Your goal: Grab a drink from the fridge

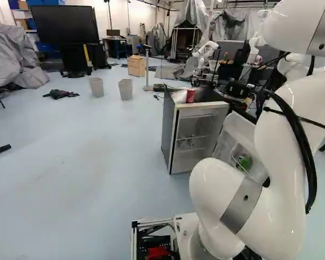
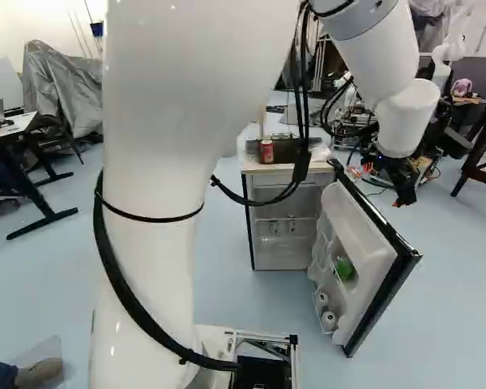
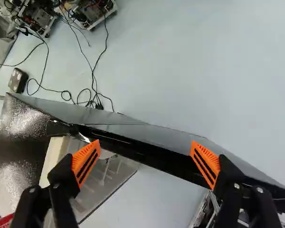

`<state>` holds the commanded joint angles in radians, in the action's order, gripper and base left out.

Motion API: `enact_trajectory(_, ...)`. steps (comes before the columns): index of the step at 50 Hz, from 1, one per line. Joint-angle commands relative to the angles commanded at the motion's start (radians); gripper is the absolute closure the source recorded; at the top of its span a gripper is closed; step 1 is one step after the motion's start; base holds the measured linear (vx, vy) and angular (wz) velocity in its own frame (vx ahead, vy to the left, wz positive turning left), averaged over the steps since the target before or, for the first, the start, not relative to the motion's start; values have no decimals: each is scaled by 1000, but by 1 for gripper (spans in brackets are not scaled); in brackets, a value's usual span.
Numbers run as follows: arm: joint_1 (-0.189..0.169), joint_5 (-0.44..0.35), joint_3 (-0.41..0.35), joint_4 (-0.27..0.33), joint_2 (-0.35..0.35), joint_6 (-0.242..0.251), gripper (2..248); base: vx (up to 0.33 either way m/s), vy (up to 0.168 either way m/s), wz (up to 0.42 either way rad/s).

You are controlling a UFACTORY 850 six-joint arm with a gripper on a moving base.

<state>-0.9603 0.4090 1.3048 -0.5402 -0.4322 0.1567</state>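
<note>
Claw (image 2: pixel 402 190): released. The two fingers stand wide apart, with nothing gripped between the orange pads (image 3: pixel 87 160). In the wrist view the top edge of the fridge door (image 2: pixel 364 271) runs across beneath the claw; whether a finger touches it cannot be determined.

Fridge (image 2: pixel 283 231): the door is swung open and lies at 4 o'clock in the right base view. The claw is at 3 o'clock in that view, above the floor (image 1: pixel 92 179).

Drinks: a green container (image 2: pixel 344 269) sits in a door rack, at 4 o'clock in the right base view. White round-ended items (image 2: pixel 328 321) occupy the lower door rack, at 5 o'clock. Small containers (image 2: pixel 275 228) stand on the interior shelf. A red can (image 2: pixel 266 151) stands upright on the fridge top, at 1 o'clock in both base views.

Surroundings: two grey bins (image 1: pixel 125 89) are located at 10 to 11 o'clock in the left base view.
</note>
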Motion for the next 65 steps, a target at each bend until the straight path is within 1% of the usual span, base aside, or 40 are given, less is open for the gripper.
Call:
enact_trajectory(20, -48, 25, 76, 0, -100, 0, 3, 0, 0, 0)
enact_trajectory(31, -77, 37, 93, 0, -135, 0, 3, 0, 0, 0)
enact_trajectory(41, -93, 47, 82, 0, -134, 0, 3, 0, 0, 0)
enact_trajectory(65, -110, 64, 42, 0, -106, 0, 3, 0, 0, 0)
